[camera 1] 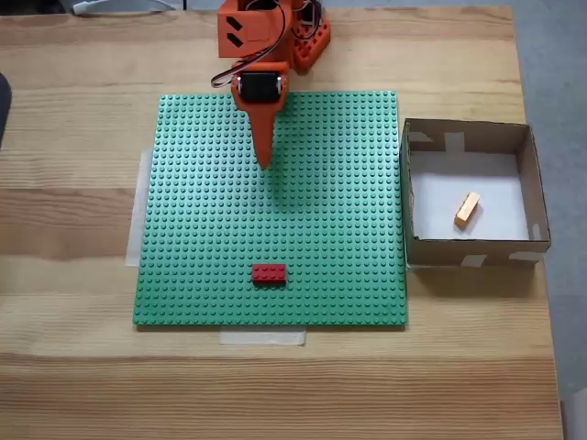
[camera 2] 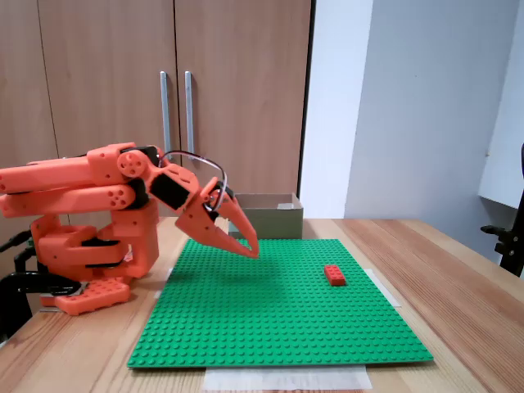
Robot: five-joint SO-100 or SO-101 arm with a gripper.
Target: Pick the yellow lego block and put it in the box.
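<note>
The orange hand [camera 1: 265, 161] hangs just above the green studded baseplate [camera 1: 321, 229], near its far edge, its two fingers brought together to a point and gripping nothing; a fixed view from the side shows the tip [camera 2: 252, 250] clear of the studs. A red brick [camera 1: 269, 272] sits on the baseplate toward its near edge. The box [camera 1: 417, 240] stands on the desk [camera 1: 73, 220] touching the baseplate's right side, and the yellow lego block [camera 1: 467, 209] lies inside it on the white bottom.

lego block [camera 1: 468, 208] in box [camera 1: 417, 188], right of baseplate [camera 1: 321, 202].
</note>
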